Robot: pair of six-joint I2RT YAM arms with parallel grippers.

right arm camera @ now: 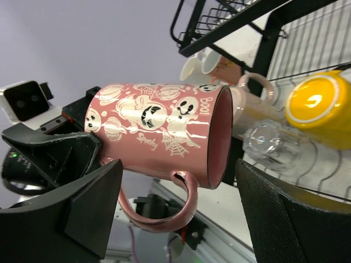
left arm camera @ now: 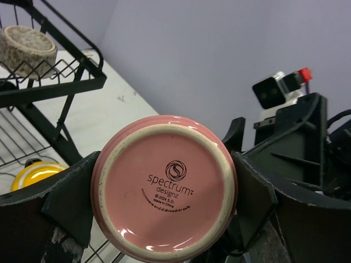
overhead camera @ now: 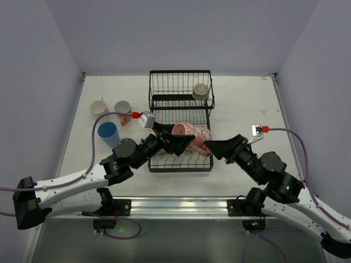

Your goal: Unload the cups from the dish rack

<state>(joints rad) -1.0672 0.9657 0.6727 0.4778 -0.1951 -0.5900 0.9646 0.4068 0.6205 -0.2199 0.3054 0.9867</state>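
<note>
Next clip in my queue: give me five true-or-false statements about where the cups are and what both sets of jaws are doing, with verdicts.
1. The left gripper has its jaws closed on the pink patterned mug. True.
2. The right gripper has its jaws clamped on that mug's handle. False: they stand wide open, with the handle hanging between them.
3. A blue cup stands on the table to the left of the dish rack. True.
4. The rack's upper shelf holds nothing. False: a grey-beige cup sits on it.
5. The yellow cup is already out on the table. False: it lies mouth down in the rack's lower tier.
</note>
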